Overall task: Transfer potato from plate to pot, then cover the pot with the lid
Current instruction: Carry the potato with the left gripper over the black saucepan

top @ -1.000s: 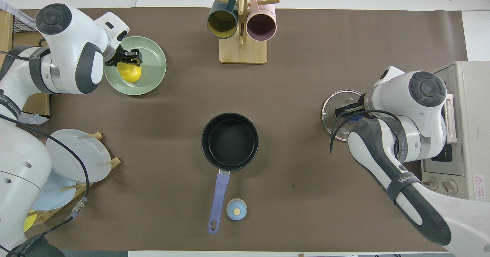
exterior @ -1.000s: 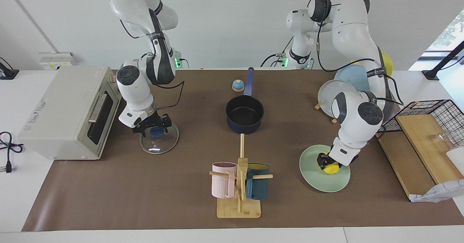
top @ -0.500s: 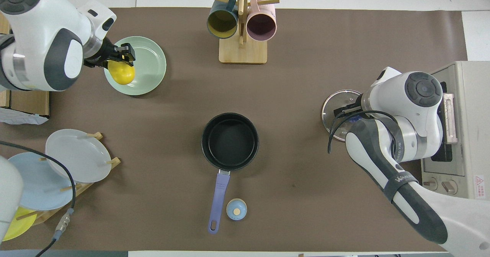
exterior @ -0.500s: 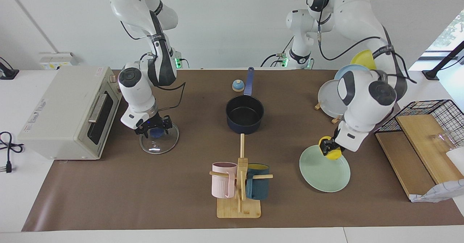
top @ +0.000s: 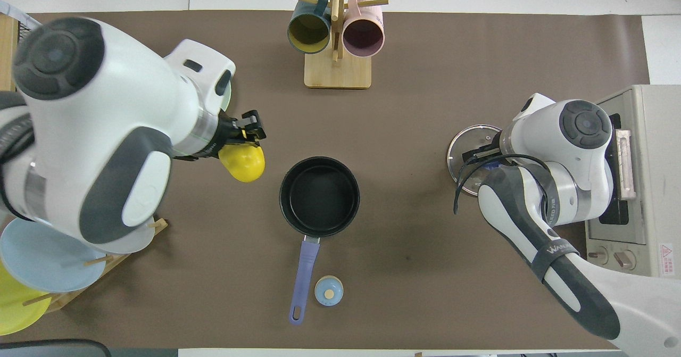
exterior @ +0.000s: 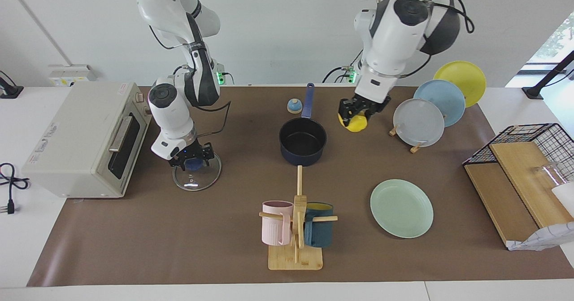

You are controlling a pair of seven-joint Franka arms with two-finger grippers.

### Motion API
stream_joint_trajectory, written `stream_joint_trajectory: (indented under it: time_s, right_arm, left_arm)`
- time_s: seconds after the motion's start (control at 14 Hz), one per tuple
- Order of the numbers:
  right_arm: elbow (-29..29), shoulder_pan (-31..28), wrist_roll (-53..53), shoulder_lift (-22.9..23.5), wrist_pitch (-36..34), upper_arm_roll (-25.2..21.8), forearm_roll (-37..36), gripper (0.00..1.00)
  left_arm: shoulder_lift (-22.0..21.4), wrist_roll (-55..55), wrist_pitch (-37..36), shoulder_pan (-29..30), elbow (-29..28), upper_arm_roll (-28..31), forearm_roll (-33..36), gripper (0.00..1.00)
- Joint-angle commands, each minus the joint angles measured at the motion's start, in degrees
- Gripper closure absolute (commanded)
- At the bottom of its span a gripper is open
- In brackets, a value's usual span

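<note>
Left gripper (exterior: 354, 111) pinching potato (exterior: 355, 122), airborne beside pot (exterior: 302, 141), short of rim so drop lands outside. Plate (exterior: 402, 207) bare. Right gripper (exterior: 190, 159) down at lid (exterior: 196, 171) knob, staged for cover; fingers can't tell.

Table (exterior: 134, 247) — brown mat (exterior: 202, 238) bearing pot (exterior: 302, 141), plate (exterior: 401, 207).
</note>
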Motion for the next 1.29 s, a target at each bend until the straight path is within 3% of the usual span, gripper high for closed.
stream_joint_trajectory:
  time_s: [0.0, 0.29, 0.79, 1.0, 1.21]
  right_arm:
    - [0.0, -0.3, -1.7, -0.4, -0.7, 0.1, 0.3, 0.14]
    - [0.0, -0.3, -1.7, -0.6, -0.9, 0.1, 0.3, 0.15]
    - [0.1, -0.3, -1.7, -0.6, -1.5, 0.1, 0.3, 0.34]
    - [0.4, -0.3, -1.7, -0.6, -1.6, 0.1, 0.3, 0.35]
    - [6.9, 1.9, -1.1, -0.5, -8.7, 0.3, 0.4, 0.36]
  left_arm:
    - [-3.4, -4.8, 13.0, -7.9, -12.4, 1.3, -0.9, 1.00]
    - [1.9, -4.3, 20.7, -12.6, -14.8, 1.4, -0.7, 1.00]
    - [2.9, 6.7, 26.7, -11.1, -18.3, 1.4, -0.7, 1.00]
    - [3.5, 6.4, 31.2, -11.8, -22.1, 1.5, -0.7, 1.00]
    - [4.4, 6.4, 31.9, -11.9, -22.6, 1.5, -0.4, 1.00]
